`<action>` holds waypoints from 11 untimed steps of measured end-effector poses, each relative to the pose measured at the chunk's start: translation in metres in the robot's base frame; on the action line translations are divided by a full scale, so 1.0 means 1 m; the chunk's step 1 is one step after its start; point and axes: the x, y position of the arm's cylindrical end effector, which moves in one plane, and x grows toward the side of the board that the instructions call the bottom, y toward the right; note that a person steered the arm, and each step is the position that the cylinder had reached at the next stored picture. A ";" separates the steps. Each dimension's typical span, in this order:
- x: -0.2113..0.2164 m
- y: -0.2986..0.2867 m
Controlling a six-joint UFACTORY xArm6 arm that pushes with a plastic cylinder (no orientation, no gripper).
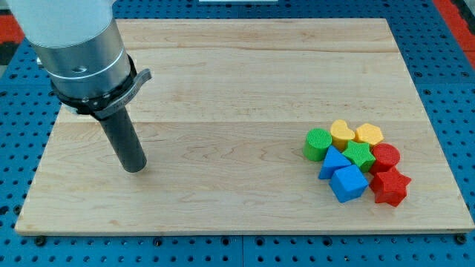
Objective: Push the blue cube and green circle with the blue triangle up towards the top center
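Here, on a pale wooden board (237, 81) set over a blue pegboard surface (453, 89), my tip (134, 167) rests at the view's left, well apart from every block. The arm carries no pincer, only a straight dark rod, so there is nothing to open or close.

All the blocks huddle in one cluster at the view's lower right. The blue cube (349, 182) sits at the cluster's bottom edge, with the blue triangle (332, 162) touching it just above and to the left. The green circle (318, 144) stands at the cluster's left end, just beside the blue triangle's upper corner. A second green block (359, 155), its shape hard to make out, is wedged in the middle.

Along the cluster's top sit a yellow heart (342, 133) and a yellow hexagon-like block (368, 134), side by side. On the right are a red circle (385, 156) and, below it, a red star (390, 186) next to the blue cube.
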 end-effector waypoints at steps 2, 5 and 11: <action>0.006 0.002; 0.085 0.113; 0.055 0.303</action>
